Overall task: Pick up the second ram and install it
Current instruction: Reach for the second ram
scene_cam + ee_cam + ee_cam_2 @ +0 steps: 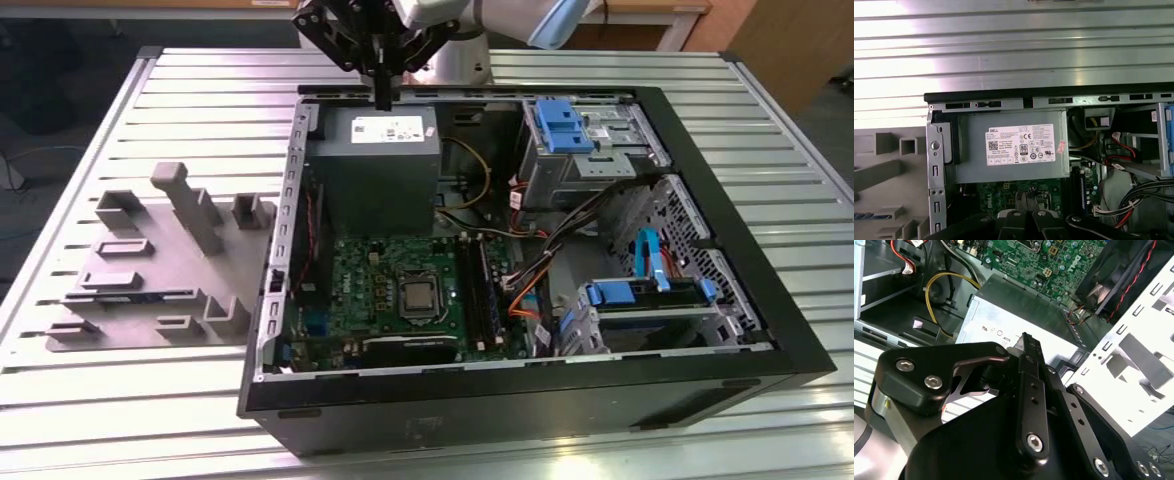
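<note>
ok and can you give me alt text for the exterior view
A robot arm's gripper hangs over the grey power-supply box at the far edge of an open computer case lying on a slatted metal table. Inside are a green motherboard and blue drive brackets; a grey moulded tray sits to the exterior view's left of the case.

Green motherboard [400, 285], grey power supply [376, 175] with white label [387, 130], bright blue drive brackets [561, 125], black tool [384, 92], silver ribbed table [120, 410].
</note>
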